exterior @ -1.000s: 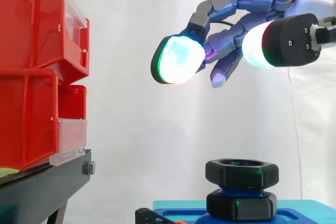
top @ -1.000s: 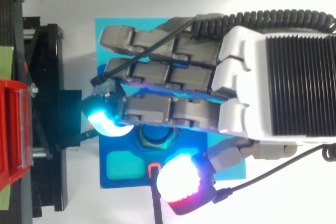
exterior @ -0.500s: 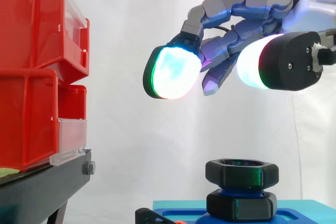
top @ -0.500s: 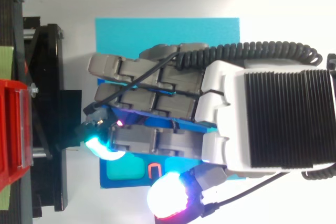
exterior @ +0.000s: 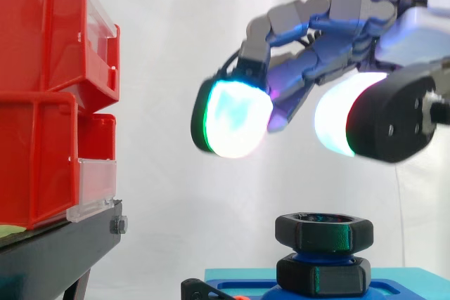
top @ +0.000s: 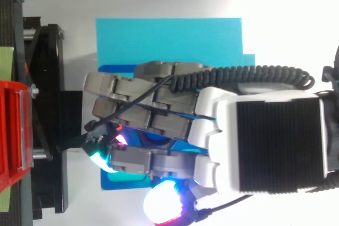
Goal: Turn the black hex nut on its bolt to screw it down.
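The hand [exterior: 330, 29] hangs open, fingers loosely bent and apart from the thumb, holding nothing. Below it, not touching, the black hex nut [exterior: 323, 234] sits on its blue bolt [exterior: 320, 252], above a blue plastic base [top: 169, 35].

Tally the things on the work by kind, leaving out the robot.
Red bins: 2
Black hex nuts: 2
Blue base: 1
Black stand: 1
Total: 6
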